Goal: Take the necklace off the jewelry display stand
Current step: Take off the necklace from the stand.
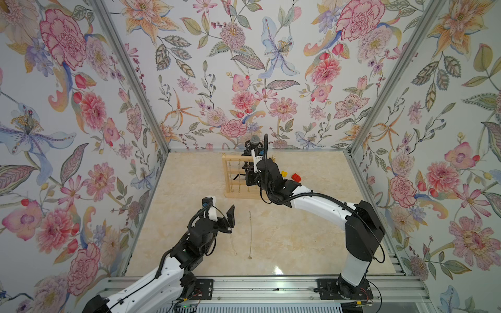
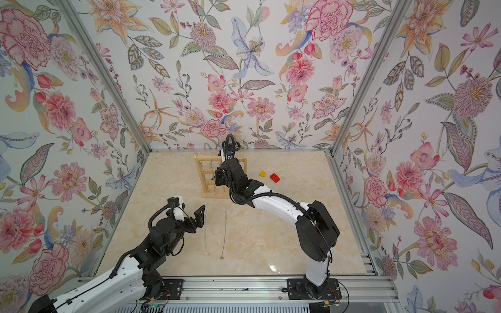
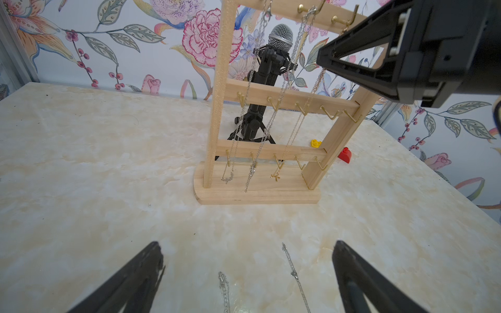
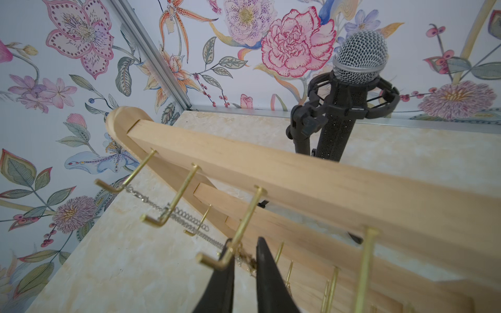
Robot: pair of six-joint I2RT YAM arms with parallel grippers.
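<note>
Grip | right claw (image 4: pixel 244 244) narrow astride necklace (image 4: pixel 247 260) at top-rail hook (image 4: pixel 244 219), gap showing (left claw (image 3: pixel 248 244) wide) | clamp firmly, lift it over hook tip, sparing jewelry display stand (image 4: pixel 298 173)

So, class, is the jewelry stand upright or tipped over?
Upright. The stand rests flat on its base on the table, and chains hang down from its hooks.

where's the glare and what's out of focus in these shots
Both top views: small glare patch on the tabletop near its front edge. Right wrist view: right gripper's fingers soft, microphone crisp. Left wrist view: left gripper's fingers blurred, jewelry display stand sharp.
</note>
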